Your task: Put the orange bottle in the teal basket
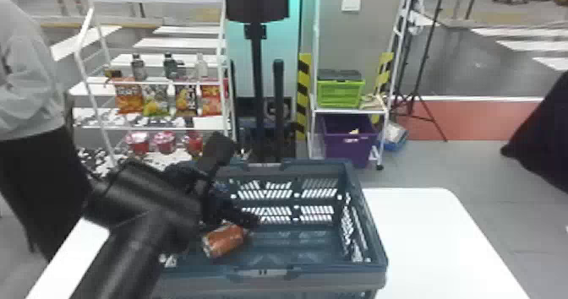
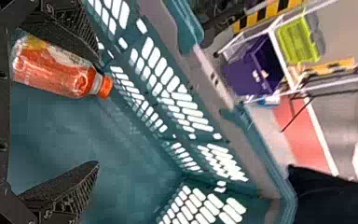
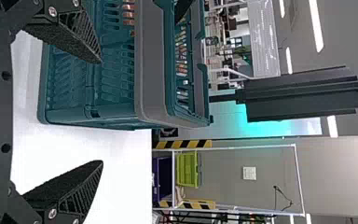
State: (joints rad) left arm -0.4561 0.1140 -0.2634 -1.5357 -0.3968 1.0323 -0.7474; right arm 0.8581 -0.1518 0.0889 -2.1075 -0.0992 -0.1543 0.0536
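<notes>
Showing inside one teal basket [image 1: 329, 270], toward eight o'clock in the head view: one orange bottle [image 1: 224, 240], near the left gripper's [image 1: 236, 216] two wide-spread fingers; the right gripper [image 3: 101, 113] gapes too.

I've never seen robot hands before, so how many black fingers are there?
4: two on the left gripper, inside the teal basket, one beside the orange bottle; two on the right gripper, outside the basket. None seems hidden.
</notes>
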